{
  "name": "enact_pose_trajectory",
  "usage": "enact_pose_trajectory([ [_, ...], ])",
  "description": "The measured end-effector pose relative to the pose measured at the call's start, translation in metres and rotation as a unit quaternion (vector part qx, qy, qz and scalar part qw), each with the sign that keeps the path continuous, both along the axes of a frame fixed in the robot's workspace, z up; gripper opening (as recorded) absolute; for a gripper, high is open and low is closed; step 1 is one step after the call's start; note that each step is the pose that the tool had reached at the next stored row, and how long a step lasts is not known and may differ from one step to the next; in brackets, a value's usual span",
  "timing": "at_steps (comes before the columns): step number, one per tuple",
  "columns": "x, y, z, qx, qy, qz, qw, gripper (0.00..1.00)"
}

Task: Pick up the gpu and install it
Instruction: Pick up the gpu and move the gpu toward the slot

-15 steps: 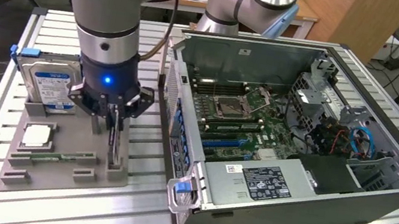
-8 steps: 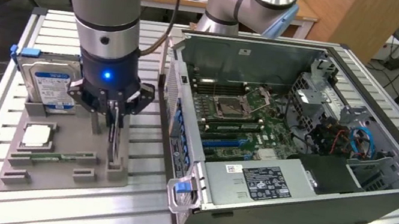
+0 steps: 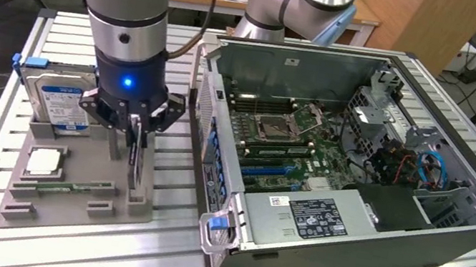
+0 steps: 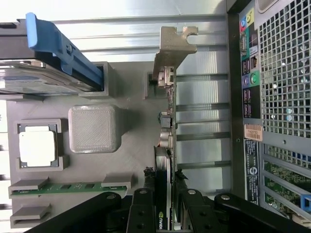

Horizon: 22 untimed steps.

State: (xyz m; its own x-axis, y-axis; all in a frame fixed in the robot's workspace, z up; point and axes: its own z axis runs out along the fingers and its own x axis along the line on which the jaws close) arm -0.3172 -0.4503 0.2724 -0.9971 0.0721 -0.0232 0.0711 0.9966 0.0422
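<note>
— So, which step is this?
— The release. From the exterior view's left: hard drive (image 3: 55,99), then the gpu (image 3: 136,176) standing on edge in the grey holder (image 3: 61,205). The gripper (image 3: 127,148) is opening around the card's top edge.
— What does the next move call for?
— A straight lift clear of the card, I'd judge. The open computer case (image 3: 348,228) sits rightward.

Between the gripper's (image 4: 164,216) matt black fingers (image 4: 142,213) stands the gpu (image 4: 165,145), dull silver metal at its far end. Under it the tray (image 4: 126,160) is matt grey plastic, finely rough. Beside the gripper, the computer case (image 4: 286,73) is perforated grey metal and the table (image 4: 204,92) is ribbed, shiny metal.
</note>
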Motion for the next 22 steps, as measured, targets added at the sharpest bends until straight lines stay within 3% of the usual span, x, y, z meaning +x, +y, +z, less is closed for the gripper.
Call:
enact_pose_trajectory([
  [5,0.0,0.0,0.0069,0.0,0.0,0.0,1.0,0.26],
  [22,0.0,0.0,0.0079,0.0,0.0001,0.001,1.0,0.26],
])
